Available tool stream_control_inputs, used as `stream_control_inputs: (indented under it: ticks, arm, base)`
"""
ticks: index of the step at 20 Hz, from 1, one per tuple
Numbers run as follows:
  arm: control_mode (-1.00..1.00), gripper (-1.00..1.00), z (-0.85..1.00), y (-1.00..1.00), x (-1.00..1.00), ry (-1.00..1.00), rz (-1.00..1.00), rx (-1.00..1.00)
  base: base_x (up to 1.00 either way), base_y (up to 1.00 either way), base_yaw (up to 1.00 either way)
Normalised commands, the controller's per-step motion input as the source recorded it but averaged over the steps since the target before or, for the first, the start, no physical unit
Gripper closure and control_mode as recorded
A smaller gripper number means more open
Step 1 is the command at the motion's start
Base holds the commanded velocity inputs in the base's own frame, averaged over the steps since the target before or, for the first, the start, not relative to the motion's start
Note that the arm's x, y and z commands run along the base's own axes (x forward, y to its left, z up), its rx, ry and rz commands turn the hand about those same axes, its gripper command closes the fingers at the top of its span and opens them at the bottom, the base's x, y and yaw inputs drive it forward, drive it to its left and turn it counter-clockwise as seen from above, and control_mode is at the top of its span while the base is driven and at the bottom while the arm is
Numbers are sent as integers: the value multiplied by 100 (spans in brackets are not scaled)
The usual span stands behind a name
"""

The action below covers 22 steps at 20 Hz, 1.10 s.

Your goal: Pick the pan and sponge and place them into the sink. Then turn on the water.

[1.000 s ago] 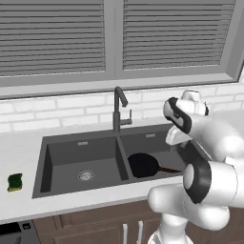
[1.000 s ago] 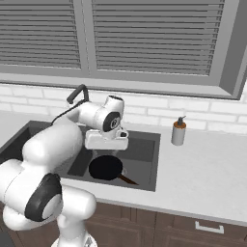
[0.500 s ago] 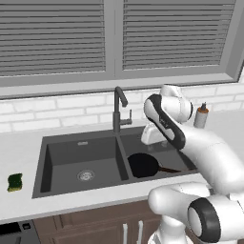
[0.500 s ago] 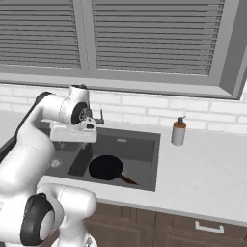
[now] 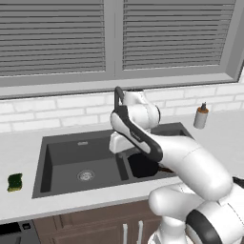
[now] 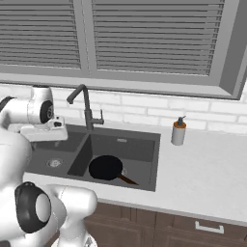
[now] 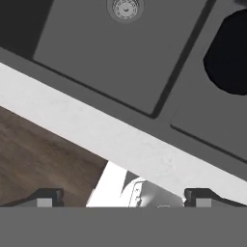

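A white countertop (image 6: 212,173) runs under a shuttered window, and set into it is a wide dark grey double-basin sink (image 5: 71,157) with a tall dark curved faucet (image 6: 86,107) at its back edge. The robot's white arm (image 5: 176,159) reaches over the middle of the sink, its gripper (image 7: 123,197) above the front rim, fingers spread wide apart and holding nothing. A round black frying pan (image 6: 105,168) lies flat in the right basin, its thin handle pointing toward the front right corner. A small soap dispenser (image 6: 179,131) stands on the counter right of the sink. The yellow-and-green sponge (image 5: 15,182) sits on the counter just left of the sink.
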Motion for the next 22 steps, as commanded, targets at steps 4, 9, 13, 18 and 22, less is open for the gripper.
stream_control_inputs:
  ticks: [4, 9, 13, 18, 22]
  arm:
    - [-100, -100, 0, 100, 7, 0, 0, -15]
    - [-100, -100, 0, 100, 15, 1, -1, -8]
    - [-100, -100, -8, 100, 9, 0, -6, 0]
    - [-100, -100, -10, 83, 0, 0, -7, 2]
    - [-100, -100, -15, 41, 7, 0, -3, 5]
  base:
    - [0, 0, 0]
    - [0, 0, 0]
    - [0, 0, 0]
    - [0, 0, 0]
    - [0, 0, 0]
